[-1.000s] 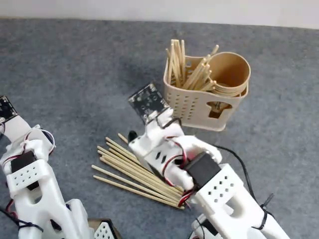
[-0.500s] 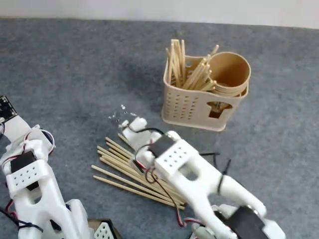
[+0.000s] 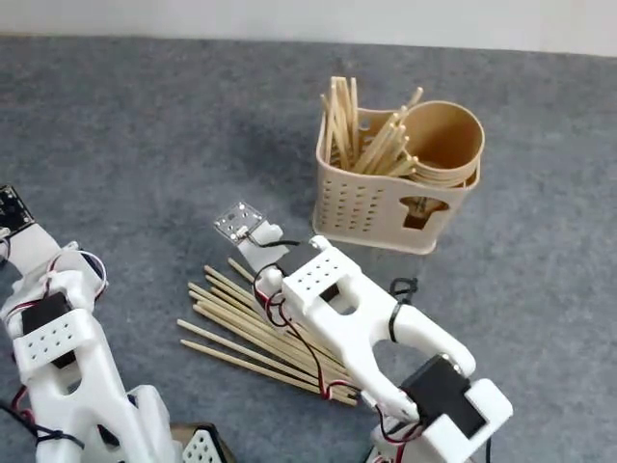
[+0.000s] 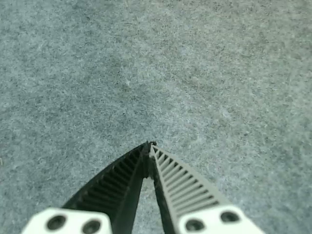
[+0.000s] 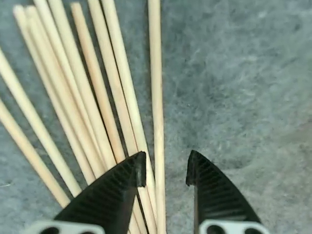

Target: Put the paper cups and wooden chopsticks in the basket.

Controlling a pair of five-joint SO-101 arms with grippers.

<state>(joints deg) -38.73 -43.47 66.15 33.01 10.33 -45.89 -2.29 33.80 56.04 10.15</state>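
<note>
On the grey bench (image 3: pixel 145 125), the basket (image 3: pixel 362 207) holds paper cups (image 3: pixel 445 145) and upright chopsticks (image 3: pixel 345 121). Loose chopsticks (image 3: pixel 231 320) lie nearby under the narrowly parted right hand (image 5: pixel 165 168). The left hand (image 4: pixel 148 148) is closed and empty.

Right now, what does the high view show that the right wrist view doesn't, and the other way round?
High view: the basket holding cups and upright chopsticks, plus the left arm. Right wrist view: the right gripper up close, open, its tips either side of one chopstick. Both: the loose chopsticks lying on the grey mat.
</note>
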